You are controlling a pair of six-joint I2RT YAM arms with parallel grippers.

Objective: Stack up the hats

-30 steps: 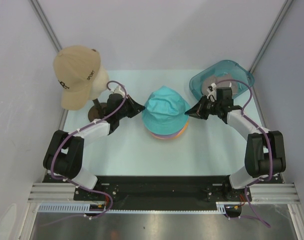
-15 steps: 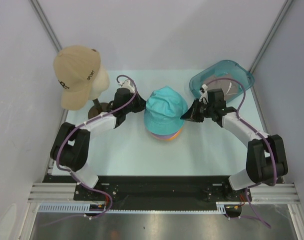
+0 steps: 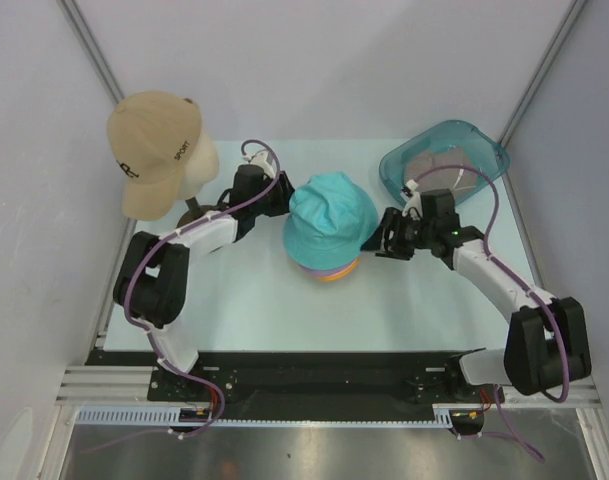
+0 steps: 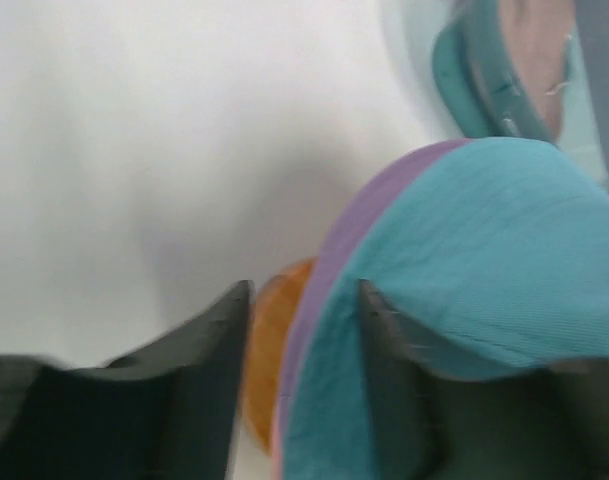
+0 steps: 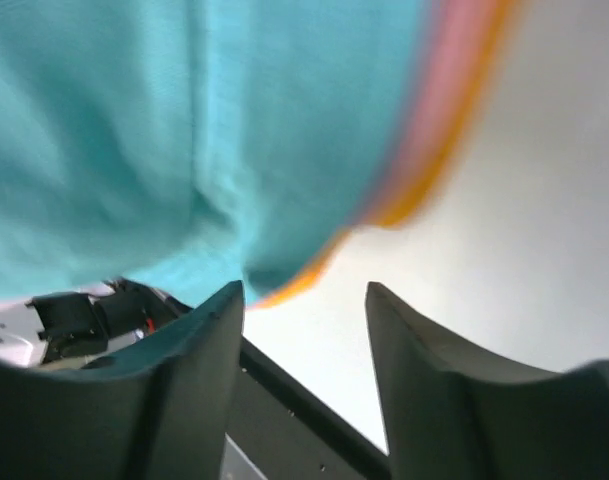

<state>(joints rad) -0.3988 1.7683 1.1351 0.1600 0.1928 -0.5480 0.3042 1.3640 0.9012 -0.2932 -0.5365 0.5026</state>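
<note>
The teal hat (uppermost) sits between my tools: left tool spread open at its left brim, right tool spread open just opposite.

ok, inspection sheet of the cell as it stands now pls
Surface: pale green table, no spills seen.
Job's things: teal hat tops a pile over lilac hat, pink hat and orange hat; tan cap sits on the mannequin head, unstacked.
Clutter: clear teal tub, far right corner.
Grippers: left gripper open at the pile's brims; right gripper open at its opposite edge.
Cables: purple cables loop along both arms, no snag seen.
Surroundings: grey walls, nothing else seen.
</note>
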